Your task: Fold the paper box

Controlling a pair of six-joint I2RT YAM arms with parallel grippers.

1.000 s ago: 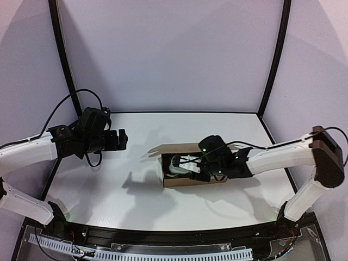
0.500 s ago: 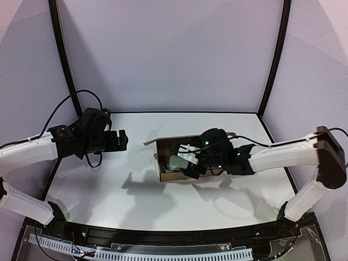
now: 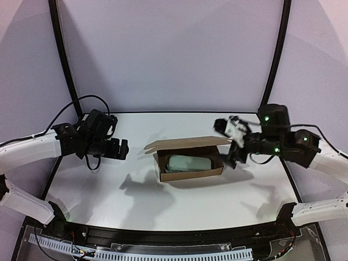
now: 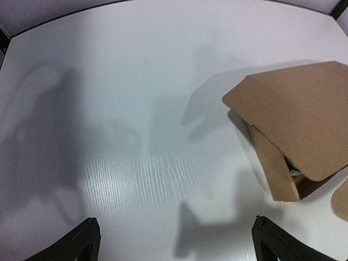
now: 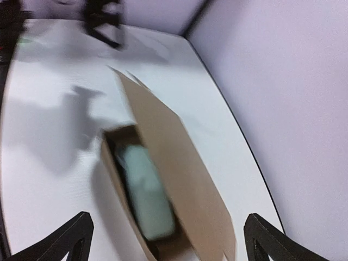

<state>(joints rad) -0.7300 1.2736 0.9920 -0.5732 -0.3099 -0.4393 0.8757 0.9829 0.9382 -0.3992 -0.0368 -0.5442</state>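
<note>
place: robot lab cell | evidence: white table [image 3: 92, 190], plain lavender walls [image 3: 174, 54], black frame [image 3: 63, 54]

**Three Views, One Box**

Top camera, high behind the near edge, takes in the whole table [image 3: 109, 190]. Left wrist looks down, close; right wrist faces left along the far edge. All three share the paper box [image 3: 185, 144].

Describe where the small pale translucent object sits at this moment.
In the top view, the small pale translucent object lies inside the open brown corrugated cardboard box, near the white table's centre.
</note>
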